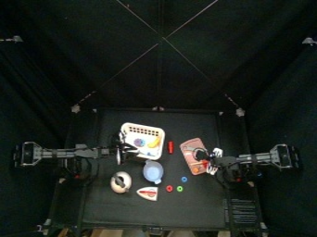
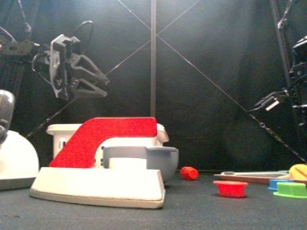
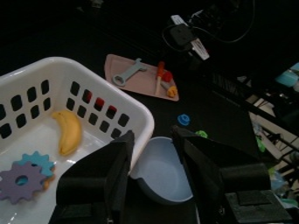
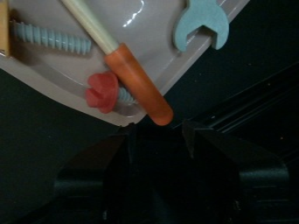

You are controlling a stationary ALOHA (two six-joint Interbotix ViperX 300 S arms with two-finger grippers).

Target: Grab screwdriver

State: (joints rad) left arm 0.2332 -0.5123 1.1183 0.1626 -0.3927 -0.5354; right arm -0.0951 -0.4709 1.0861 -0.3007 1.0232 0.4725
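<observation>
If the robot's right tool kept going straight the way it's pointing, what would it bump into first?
Probably the screwdriver's orange handle. The open right tool points at that handle's end, lying in the pinkish tray near its corner. How far off it is cannot be told.

The left gripper (image 3: 152, 162) hangs with its jaws apart over the left edge of a white perforated basket (image 3: 87, 96), beside a pale blue bowl. In the basket lie a banana (image 3: 68, 131), a blue gear (image 3: 31, 164) and a purple gear (image 3: 17, 185). Farther off, a pink tray (image 3: 122, 63) carries a grey wrench (image 3: 131, 72) and the orange-handled screwdriver (image 3: 163, 72). The right gripper (image 3: 187, 37) hovers beyond the tray.
</observation>
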